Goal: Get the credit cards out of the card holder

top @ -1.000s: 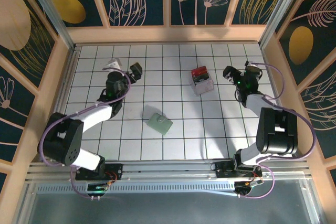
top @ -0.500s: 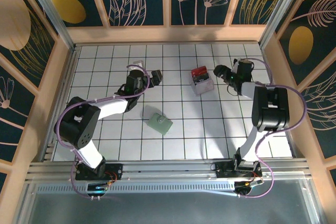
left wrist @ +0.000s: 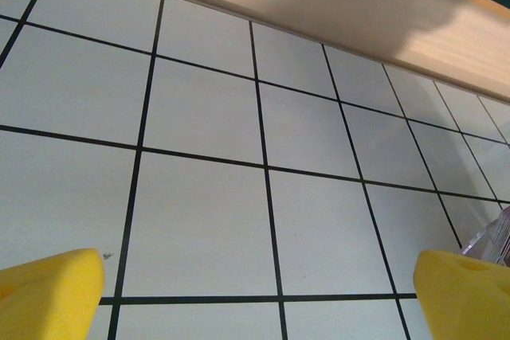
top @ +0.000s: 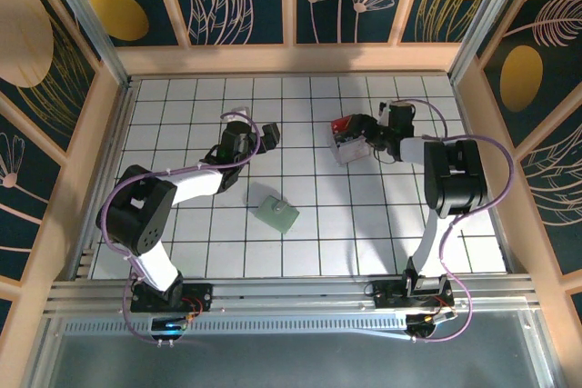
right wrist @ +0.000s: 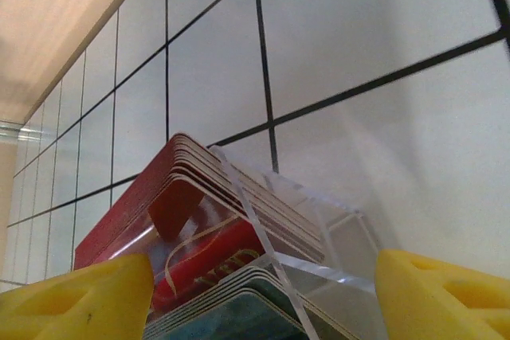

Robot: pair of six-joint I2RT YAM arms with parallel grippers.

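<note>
Left gripper wide open, holding nothing, over bare counter at 11 o'clock, pale green flat piece (card or folder, can't tell) at 7, clear card holder with stacked credit cards at 1, right gripper open astride it.

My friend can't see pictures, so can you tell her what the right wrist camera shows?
A stack of cards, a red one on top, sits in a clear plastic box on a white table with black grid lines. The right gripper holds its two yellow fingertips wide apart, one on each side of the box.
</note>
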